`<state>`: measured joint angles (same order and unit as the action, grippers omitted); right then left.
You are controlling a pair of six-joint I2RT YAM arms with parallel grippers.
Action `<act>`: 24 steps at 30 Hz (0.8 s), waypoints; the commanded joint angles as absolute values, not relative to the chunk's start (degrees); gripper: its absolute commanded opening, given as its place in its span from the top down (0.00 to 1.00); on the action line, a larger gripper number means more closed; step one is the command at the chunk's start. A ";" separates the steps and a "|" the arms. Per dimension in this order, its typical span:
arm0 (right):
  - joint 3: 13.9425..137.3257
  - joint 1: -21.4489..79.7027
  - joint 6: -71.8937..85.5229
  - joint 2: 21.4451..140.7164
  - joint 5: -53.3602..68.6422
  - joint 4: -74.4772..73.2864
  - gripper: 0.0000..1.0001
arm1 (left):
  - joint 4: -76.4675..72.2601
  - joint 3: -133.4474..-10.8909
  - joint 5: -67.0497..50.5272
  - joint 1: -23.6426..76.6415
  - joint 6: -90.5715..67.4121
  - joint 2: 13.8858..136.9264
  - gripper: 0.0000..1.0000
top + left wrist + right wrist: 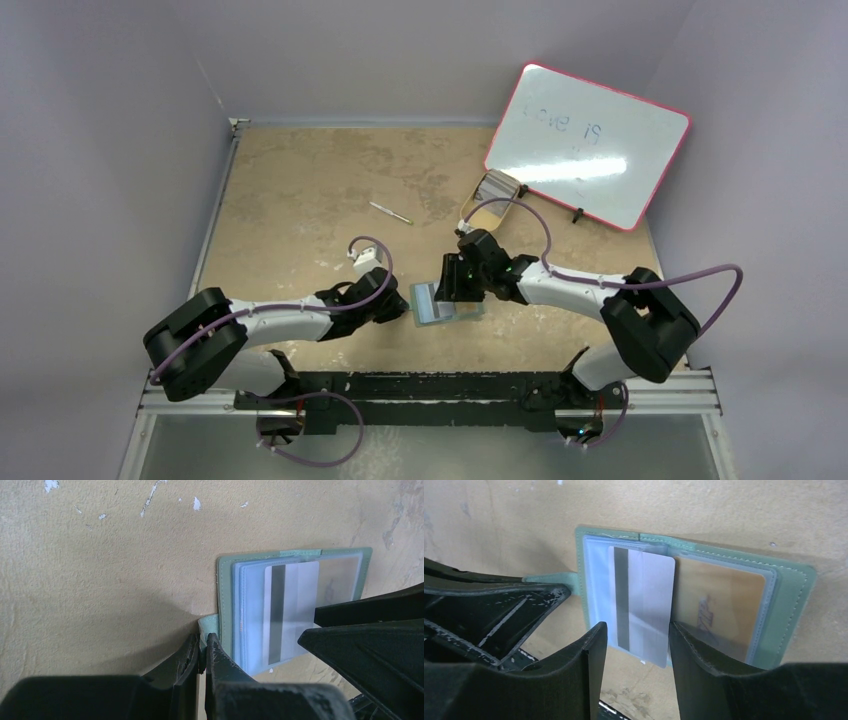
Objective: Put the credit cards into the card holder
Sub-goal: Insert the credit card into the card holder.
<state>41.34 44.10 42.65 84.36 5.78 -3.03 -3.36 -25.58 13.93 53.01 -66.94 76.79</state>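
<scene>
The card holder [447,302] lies open on the table between both arms, grey-green outside [791,610] and pale blue inside [250,610]. A greyish-white credit card [644,605] with a dark band lies on its left half, its near end about level with the holder's edge [292,610]. My left gripper [202,645] is shut on the holder's small green tab [209,625]. My right gripper [635,630] is open and straddles the card's near end, with a gap at the left finger. More cards [498,184] sit as a stack at the back.
A beige oval tray [488,212] lies beside the pink-edged whiteboard [590,145] at the back right. A thin pen [390,212] lies in the middle of the table. The holder's right clear pocket is empty.
</scene>
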 commanded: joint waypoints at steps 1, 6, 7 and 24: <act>41.29 44.43 42.37 84.26 9.49 1.78 0.49 | 0.45 -24.45 13.52 53.67 -66.90 77.42 1.00; 40.74 44.77 44.02 85.74 11.95 4.96 0.50 | 0.68 -24.52 13.84 53.70 -67.02 77.18 1.00; 40.63 44.84 44.32 86.04 12.14 5.39 0.50 | 0.77 -24.54 13.99 53.70 -67.04 77.06 1.00; 45.68 44.46 37.09 80.83 8.24 -2.94 0.48 | 5.00 -25.09 15.64 53.64 -65.56 71.89 1.00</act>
<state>41.87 44.99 41.71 86.04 10.98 0.16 1.91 -25.54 14.31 53.39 -66.76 73.73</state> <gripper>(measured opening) 0.513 0.035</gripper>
